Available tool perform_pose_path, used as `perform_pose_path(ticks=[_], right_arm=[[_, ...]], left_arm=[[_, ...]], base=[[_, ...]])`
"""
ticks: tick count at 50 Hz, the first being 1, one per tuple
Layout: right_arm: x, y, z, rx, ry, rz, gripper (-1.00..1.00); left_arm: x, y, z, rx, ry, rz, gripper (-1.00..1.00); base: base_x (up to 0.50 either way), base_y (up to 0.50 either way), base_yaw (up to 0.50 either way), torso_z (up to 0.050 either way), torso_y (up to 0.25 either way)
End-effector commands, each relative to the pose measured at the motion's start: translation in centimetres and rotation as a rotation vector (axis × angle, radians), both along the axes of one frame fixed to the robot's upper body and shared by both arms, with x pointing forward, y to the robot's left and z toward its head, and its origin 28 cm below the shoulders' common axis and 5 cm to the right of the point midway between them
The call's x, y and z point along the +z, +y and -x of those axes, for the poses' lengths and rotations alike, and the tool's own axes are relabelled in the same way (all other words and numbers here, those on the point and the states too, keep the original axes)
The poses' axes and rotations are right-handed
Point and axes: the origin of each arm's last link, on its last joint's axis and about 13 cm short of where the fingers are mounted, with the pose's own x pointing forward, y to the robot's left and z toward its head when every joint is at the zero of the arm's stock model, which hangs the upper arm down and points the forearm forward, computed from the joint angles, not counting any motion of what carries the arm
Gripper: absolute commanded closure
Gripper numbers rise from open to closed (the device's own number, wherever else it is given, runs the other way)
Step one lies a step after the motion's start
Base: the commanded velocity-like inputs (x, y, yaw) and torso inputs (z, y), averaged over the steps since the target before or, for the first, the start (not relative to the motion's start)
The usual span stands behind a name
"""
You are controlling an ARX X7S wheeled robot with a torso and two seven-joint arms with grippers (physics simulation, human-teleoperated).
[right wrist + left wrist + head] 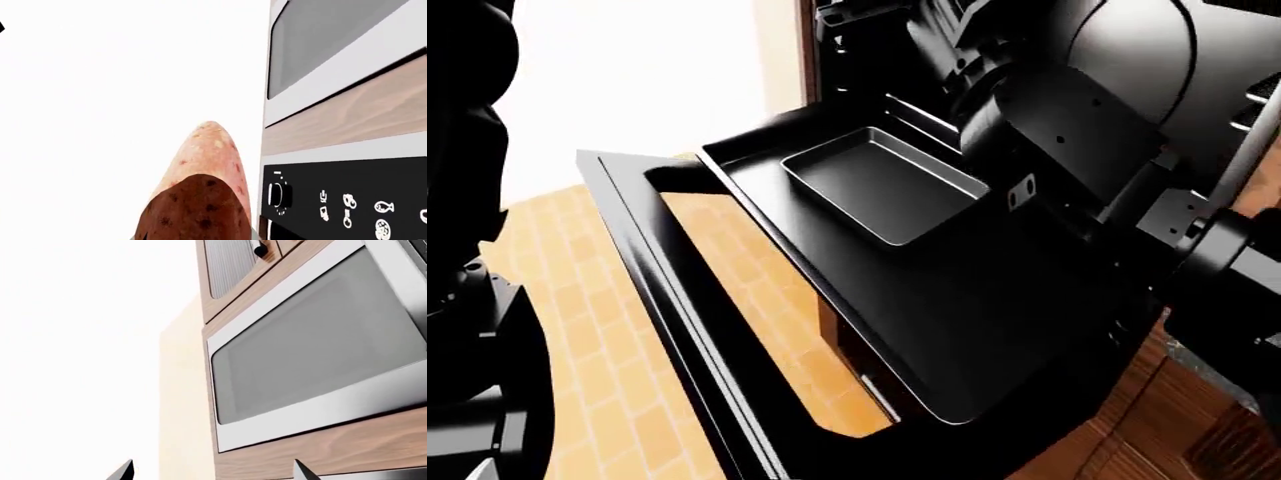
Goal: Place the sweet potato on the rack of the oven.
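Note:
The sweet potato [200, 192], pinkish-tan with a dark speckled near end, fills the lower middle of the right wrist view and stands up out of my right gripper [199, 235], which is shut on it; its fingers are hidden behind the tuber. In the head view the oven [868, 60] stands open, its door [654, 290] folded down. The wide black rack [988, 310] is pulled out over the door. My right arm [1094, 130] hangs above the rack's far end. My left gripper [213, 474] is open and holds nothing, with only its fingertips [123, 472] showing.
A smaller, deeper black baking pan [888, 185] sits on the far part of the rack. A silver-framed appliance [313, 340] is set in wooden cabinetry [333, 450] above the oven's control panel [347, 200] with its knob [277, 195]. Tiled floor [574, 330] lies to the left.

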Motion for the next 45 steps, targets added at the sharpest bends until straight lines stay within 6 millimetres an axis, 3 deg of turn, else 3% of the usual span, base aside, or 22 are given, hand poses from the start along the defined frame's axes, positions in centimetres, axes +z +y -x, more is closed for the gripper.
perform_pose_path(ticks=[1, 6, 7, 8, 9, 15, 22, 29, 45], right_arm=[[0.4, 0.2, -0.9, -0.019, 0.021, -0.012, 1.0], [1.5, 0.4, -2.2, -0.03, 0.07, -0.003, 1.0], [1.7, 0.5, -2.5, -0.03, 0.069, 0.012, -1.0], [2.0, 0.5, -2.8, -0.026, 0.072, 0.027, -1.0], [2.2, 0.6, -3.3, -0.02, 0.082, 0.04, 1.0], [2.6, 0.8, -6.0, -0.008, 0.165, 0.141, 1.0], [2.1, -0.1, -6.2, -0.048, 0.241, 0.257, 1.0], [0.4, -0.6, -6.4, -0.07, 0.339, 0.377, 1.0], [-2.5, -1.9, -6.7, -0.141, 0.458, 0.495, 1.0]], left_arm=[[0.0, 0.1, 0.0, 0.004, -0.003, 0.001, -1.0], [0.1, 0.1, 0.0, 0.003, -0.008, 0.0, -1.0], [0.1, 0.1, 0.0, 0.002, -0.009, 0.0, -1.0], [0.1, 0.1, 0.1, 0.002, -0.01, 0.0, -1.0], [0.1, 0.1, 0.1, 0.002, -0.011, 0.0, -1.0], [0.2, 0.2, 0.0, 0.0, -0.015, -0.001, -1.0], [0.4, 0.2, -0.1, 0.004, -0.019, -0.005, -1.0], [0.3, 0.3, -0.1, 0.012, -0.019, -0.002, -1.0], [0.1, 0.4, 0.2, 0.012, -0.021, 0.011, -1.0]], base=[[0.0, 0.0, 0.0, 0.0, 0.0], [0.0, 0.0, 0.0, 0.0, 0.002], [0.0, 0.0, 0.0, 0.0, 0.0], [0.0, 0.0, 0.0, 0.0, 0.0], [0.0, 0.0, 0.0, 0.0, 0.0], [0.0, 0.0, 0.0, 0.0, 0.0], [0.0, 0.0, 0.0, 0.0, 0.0], [0.0, 0.0, 0.0, 0.0, 0.001], [0.0, 0.0, 0.0, 0.0, 0.0]])
